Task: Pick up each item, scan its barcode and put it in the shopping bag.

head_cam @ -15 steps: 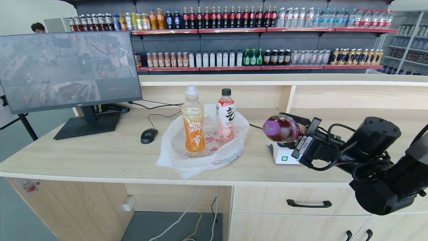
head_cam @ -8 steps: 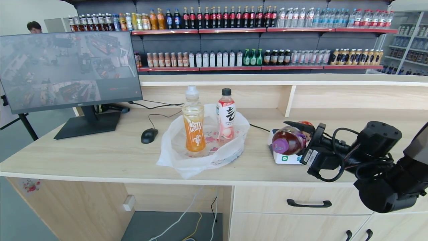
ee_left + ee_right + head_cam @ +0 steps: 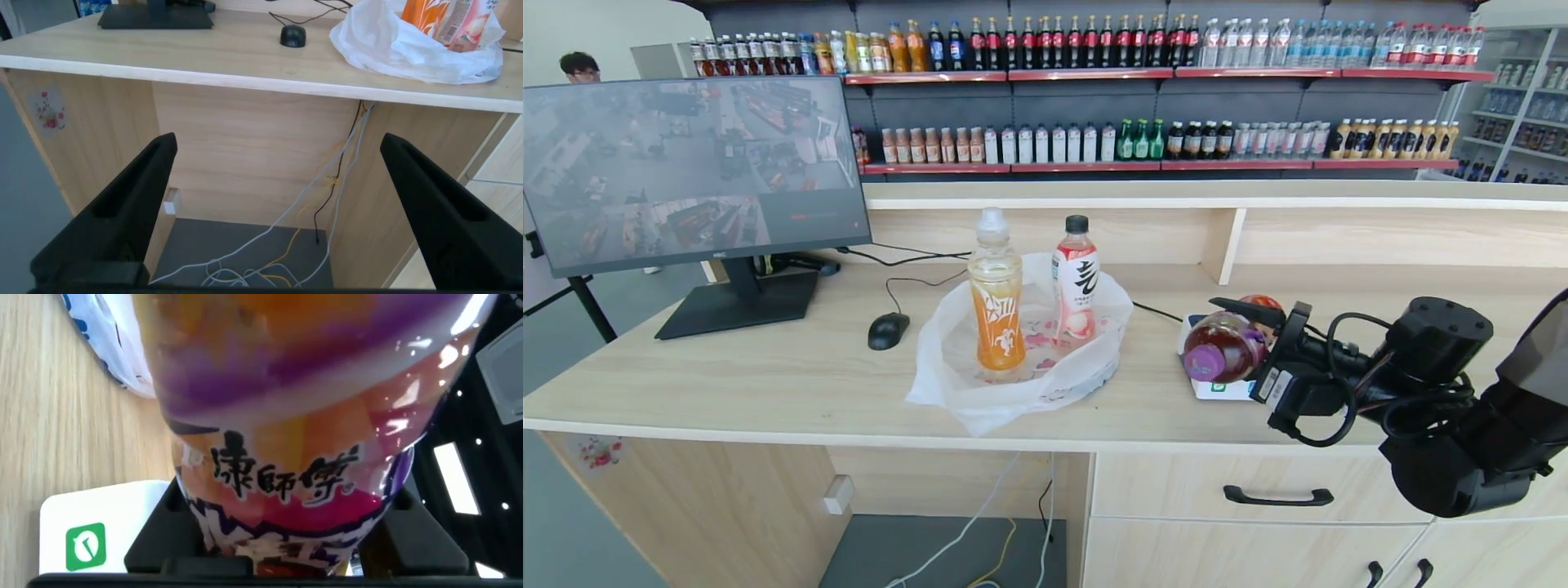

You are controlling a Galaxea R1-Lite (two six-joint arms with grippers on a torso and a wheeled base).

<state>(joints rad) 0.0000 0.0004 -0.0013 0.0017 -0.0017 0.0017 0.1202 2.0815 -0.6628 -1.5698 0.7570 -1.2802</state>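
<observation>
My right gripper (image 3: 1250,336) is shut on a purple-capped bottle (image 3: 1225,345) of dark red drink, held on its side just above the white barcode scanner (image 3: 1215,387) at the counter's right. The right wrist view has the bottle's purple and orange label (image 3: 302,441) close up over the scanner (image 3: 90,531). A white shopping bag (image 3: 1021,359) sits mid-counter with an orange drink bottle (image 3: 996,300) and a pink-labelled bottle (image 3: 1074,284) upright inside. My left gripper (image 3: 278,204) hangs open below the counter's front edge, holding nothing.
A monitor (image 3: 686,167) stands at the counter's back left, with a black mouse (image 3: 887,331) and cables beside it. A raised wooden ledge (image 3: 1217,204) runs along the back. Drawers (image 3: 1278,496) sit under the counter's right; cables (image 3: 327,196) hang beneath it.
My right gripper has lowered the bottle and drawn it to the right, from above the scanner down to just over it. In the last half second it barely shifted.
</observation>
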